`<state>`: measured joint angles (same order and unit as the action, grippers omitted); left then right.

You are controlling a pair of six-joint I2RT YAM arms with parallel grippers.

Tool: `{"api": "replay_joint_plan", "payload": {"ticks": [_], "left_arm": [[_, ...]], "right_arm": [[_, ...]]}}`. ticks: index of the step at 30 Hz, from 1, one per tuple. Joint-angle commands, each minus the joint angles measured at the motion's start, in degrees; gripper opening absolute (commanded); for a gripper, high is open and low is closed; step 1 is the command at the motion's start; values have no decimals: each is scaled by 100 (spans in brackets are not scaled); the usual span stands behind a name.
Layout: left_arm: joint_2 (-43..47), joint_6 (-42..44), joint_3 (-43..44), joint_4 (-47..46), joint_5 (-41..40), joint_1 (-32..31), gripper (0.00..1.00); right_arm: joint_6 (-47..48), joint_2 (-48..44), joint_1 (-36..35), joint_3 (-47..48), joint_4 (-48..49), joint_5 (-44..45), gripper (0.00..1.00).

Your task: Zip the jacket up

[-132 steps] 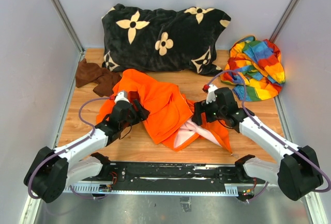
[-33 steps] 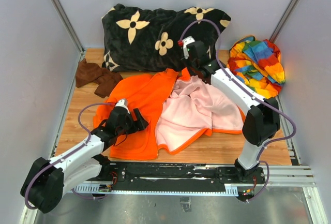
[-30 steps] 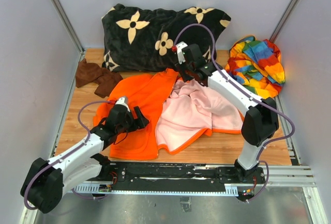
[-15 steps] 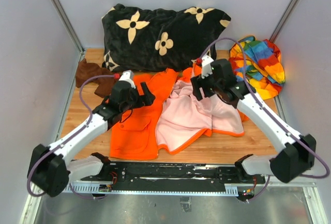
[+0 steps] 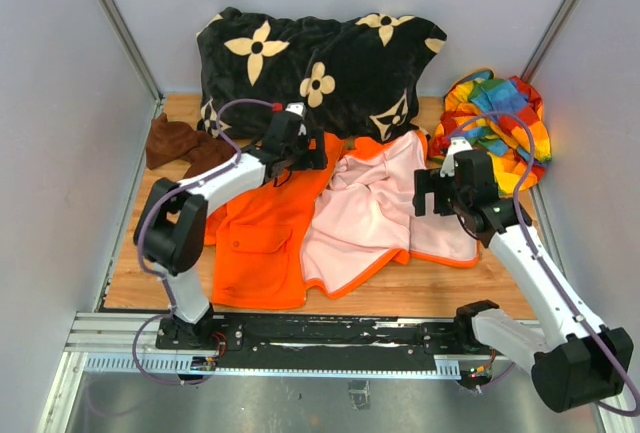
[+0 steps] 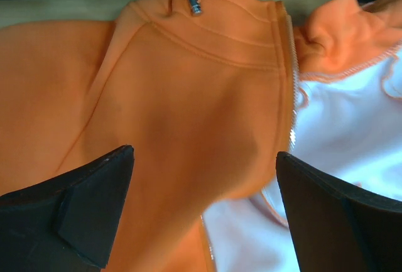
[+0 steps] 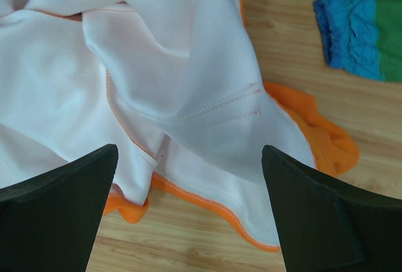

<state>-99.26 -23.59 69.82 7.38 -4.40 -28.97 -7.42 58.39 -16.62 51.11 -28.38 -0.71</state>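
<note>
Robot lab enclosure: blank grey walls (image 5: 60, 103), metal frame (image 5: 118, 28), wooden tabletop (image 5: 420, 293).

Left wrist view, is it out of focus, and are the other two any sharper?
Left wrist: soft all over, jacket and zipper slightly blurred. Right wrist: sharper, lining stitches and table grain clear. Top: evenly lit, crisp, only faint shadows.

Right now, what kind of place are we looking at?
Likely a lab robot cell, not a home: plain grey walls box in a wooden table, the left arm and right arm sit on a metal rail, garments like the jacket as props.
</note>
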Motion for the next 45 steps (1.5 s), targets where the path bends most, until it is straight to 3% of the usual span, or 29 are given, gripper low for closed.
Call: {"api": "replay_joint_plan", "payload": {"ticks": [1, 8, 18, 27, 37, 41, 45], "left_arm": [[-848, 317, 750, 297, -209, 10, 99], [-1645, 252, 1033, 506, -712, 601, 99], [-1446, -111, 431, 272, -702, 1981, 99], [9, -344, -414, -26, -169, 1817, 99], [1830, -444, -1859, -254, 46, 751, 99], [2442, -678, -2499, -554, 679, 669, 99], [3076, -798, -2962, -663, 866, 666, 99]], "right_arm": [[-505, -369, 385, -388, 99, 341, 98], [-644, -266, 530, -689, 247, 413, 98], [-885, -174, 1115, -862, 649, -170, 98], [-828, 138, 1492, -788, 786, -567, 98], [-786, 1028, 1548, -702, 979, -931, 100], [-743, 1092, 1539, -698, 1014, -1227, 82], [-720, 943, 1459, -689, 1066, -1436, 37]]}}
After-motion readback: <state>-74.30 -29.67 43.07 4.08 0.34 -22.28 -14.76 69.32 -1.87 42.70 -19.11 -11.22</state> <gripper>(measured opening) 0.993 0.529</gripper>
